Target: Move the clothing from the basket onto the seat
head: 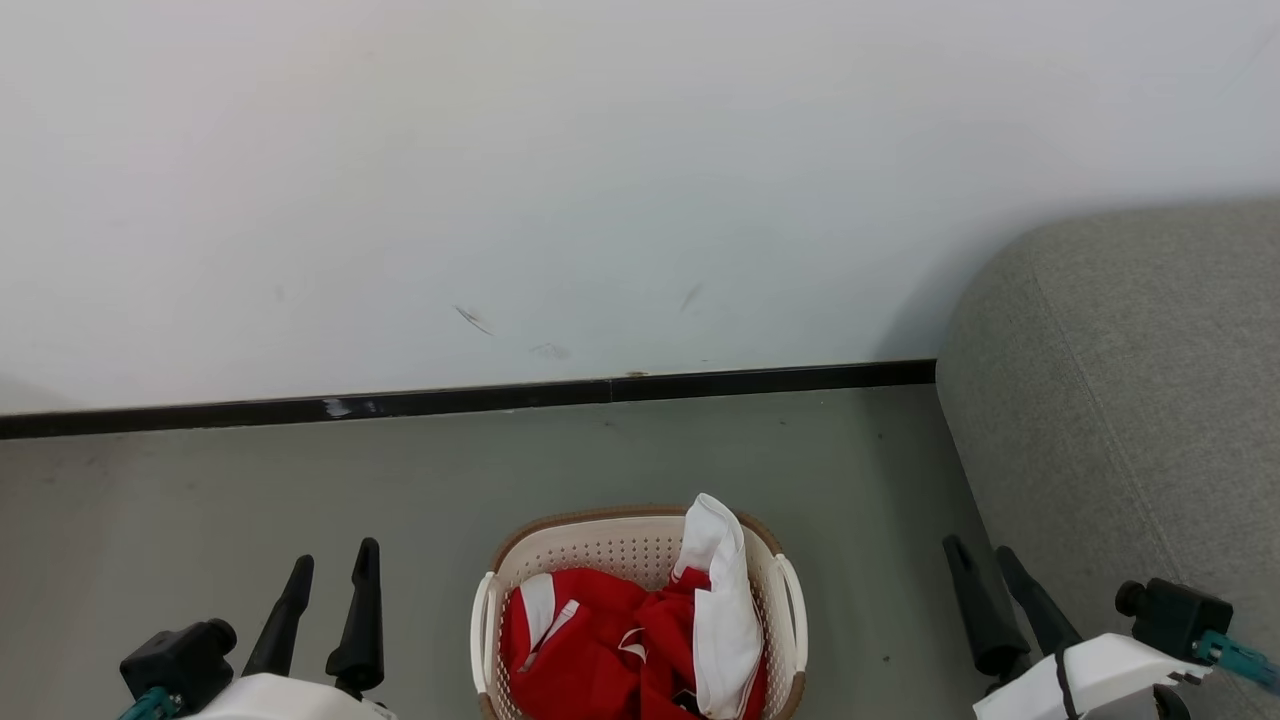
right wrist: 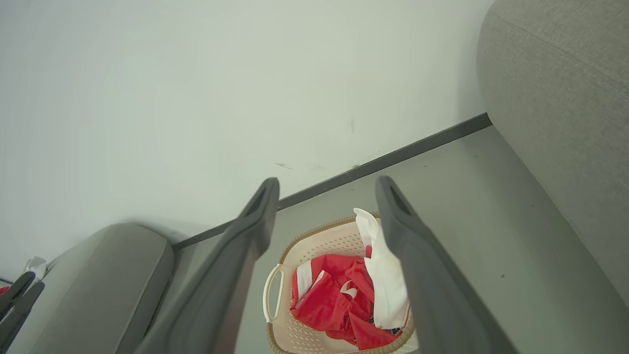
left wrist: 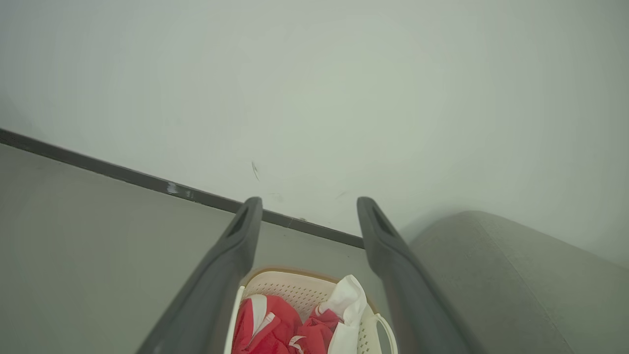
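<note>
The cream basket (head: pixel 600 545) stands on the floor low in the middle of the head view, between my two arms. Inside it lies the clothing: crumpled red garments (head: pixel 600 650) and a white one (head: pixel 725 600) draped over the right rim. The grey seat (head: pixel 1130 400) rises to the right of the basket. My left gripper (head: pixel 335 555) is open and empty, to the left of the basket. To the basket's right, close to the seat's side, my right gripper (head: pixel 980 550) is open and empty. Both wrist views look nearly level toward the wall, with the basket low between spread fingers (left wrist: pixel 245 231) (right wrist: pixel 260 211).
A white wall with a black baseboard (head: pixel 600 390) runs behind the basket, with grey floor (head: pixel 250 480) around it. In the right wrist view a second grey cushion (right wrist: pixel 98 275) sits at the lower left, with two dark finger-like shapes (right wrist: pixel 14 297) at the edge.
</note>
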